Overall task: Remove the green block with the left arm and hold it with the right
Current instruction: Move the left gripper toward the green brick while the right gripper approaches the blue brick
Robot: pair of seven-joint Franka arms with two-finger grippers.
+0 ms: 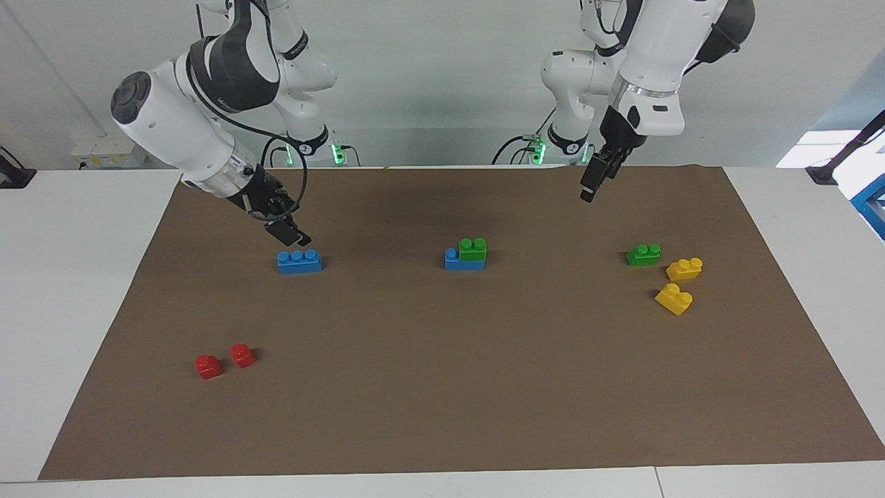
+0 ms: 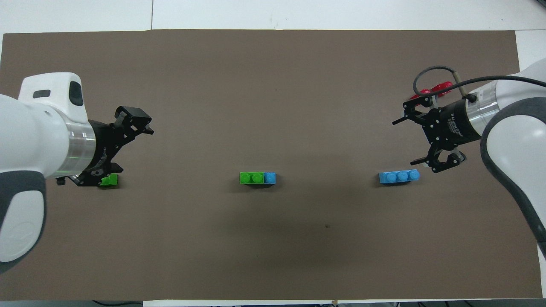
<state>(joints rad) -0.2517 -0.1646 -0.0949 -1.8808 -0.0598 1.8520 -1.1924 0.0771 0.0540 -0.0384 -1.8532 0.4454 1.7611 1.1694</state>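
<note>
Two tools, both spread and empty: your left tool (image 1: 596, 181) hangs at two o'clock of the green block (image 1: 473, 249); your right tool (image 1: 289, 232) hovers over the lone blue brick (image 1: 299, 261).

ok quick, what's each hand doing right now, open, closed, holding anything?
Left hand: holds nothing, up over the mat; it is open.
Right hand: open, empty, by the blue three-stud brick.
</note>
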